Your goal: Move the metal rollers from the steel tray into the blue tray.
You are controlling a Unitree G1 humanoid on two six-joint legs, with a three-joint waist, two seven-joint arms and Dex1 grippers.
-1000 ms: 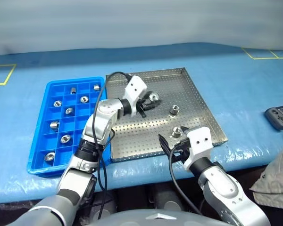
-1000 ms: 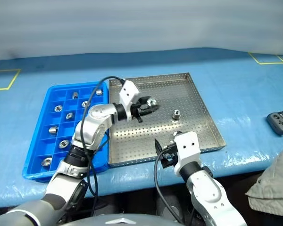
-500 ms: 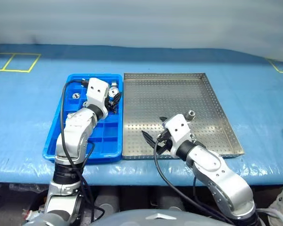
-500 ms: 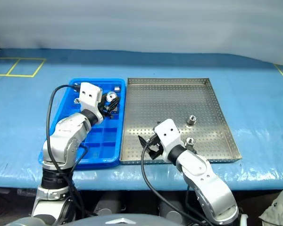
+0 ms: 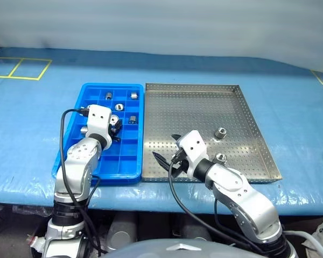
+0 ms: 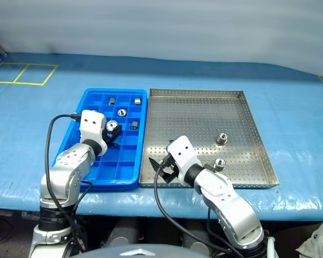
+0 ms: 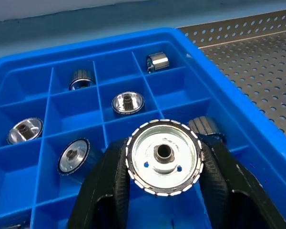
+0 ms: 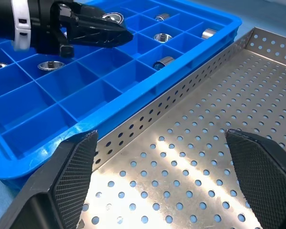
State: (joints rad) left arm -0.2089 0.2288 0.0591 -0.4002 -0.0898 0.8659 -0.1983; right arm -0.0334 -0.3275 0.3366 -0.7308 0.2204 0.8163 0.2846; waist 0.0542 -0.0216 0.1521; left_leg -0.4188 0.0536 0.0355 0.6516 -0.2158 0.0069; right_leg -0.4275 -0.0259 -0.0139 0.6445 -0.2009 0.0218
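The blue tray point(image 5: 126, 156) lies left of the steel tray point(image 5: 194, 107), the two side by side. My left gripper point(image 5: 116, 128) hangs over the middle of the blue tray, shut on a metal roller point(image 7: 164, 157) whose holed face shows between the black fingers point(image 7: 109, 186). Several more rollers sit in the tray's far compartments point(image 5: 119, 107). Two rollers point(image 5: 221, 133) point(image 5: 220, 158) stand on the right part of the steel tray. Over that tray's front-left corner my right gripper point(image 5: 167, 158) is open and holds nothing, its fingertips point(image 8: 71, 176) wide apart.
Both trays rest on a table under a blue cover point(image 5: 290, 80), near its front edge. Yellow tape lines point(image 5: 21, 67) mark the cover at the back left. A black cable point(image 5: 67, 140) loops beside each arm.
The camera view has shifted. My left gripper carried the roller leftward from above the steel tray to above the blue tray. The right gripper drifted left along the steel tray's front, staying open.
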